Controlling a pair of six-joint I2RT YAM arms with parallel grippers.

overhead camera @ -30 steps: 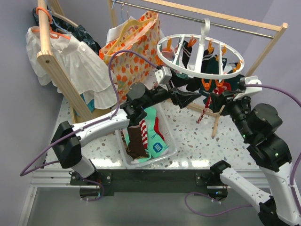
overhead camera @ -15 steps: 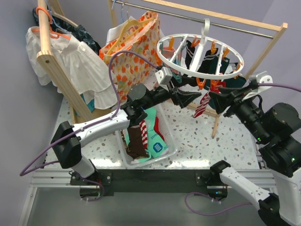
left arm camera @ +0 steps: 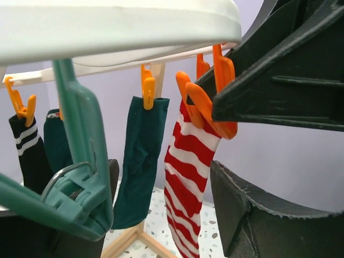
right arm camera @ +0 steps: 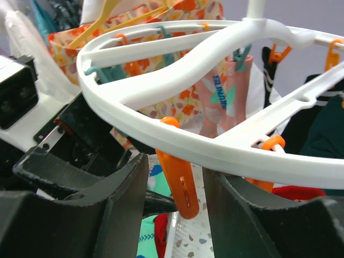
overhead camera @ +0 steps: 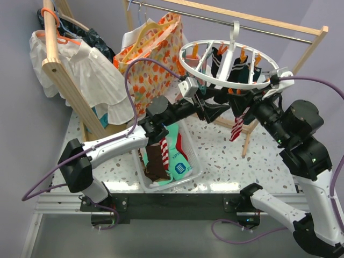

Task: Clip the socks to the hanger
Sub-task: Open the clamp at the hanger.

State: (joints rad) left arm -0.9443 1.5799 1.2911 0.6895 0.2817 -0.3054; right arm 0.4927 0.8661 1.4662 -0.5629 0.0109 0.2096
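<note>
Item: red-and-white striped sock (overhead camera: 237, 124), hung from an orange clip (left arm camera: 207, 105) on the hanger (overhead camera: 185, 63).
- Right gripper (right arm camera: 176, 177): has let go of it and swung back up; jaws half open astride a second clip (right arm camera: 180, 185) (not pinching).
- Left gripper (left arm camera: 217, 137): jaws wide, fingers clear of the sock's clip.
- Status: this sock looks done.

You get soft, even light, faint shadows on the desk (overhead camera: 226, 156); both wrist views blur the nearest tool fingers (left arm camera: 279, 80) and hanger (left arm camera: 107, 21).

worktop: white speckled terrazzo worktop (overhead camera: 226, 161) | on it: clear plastic rectangular bin (overhead camera: 198, 164), left of centre, near front edge, holding loose patterned socks (overhead camera: 161, 158) | wooden rail frame leg (overhead camera: 246, 142) stands right of bin
</note>
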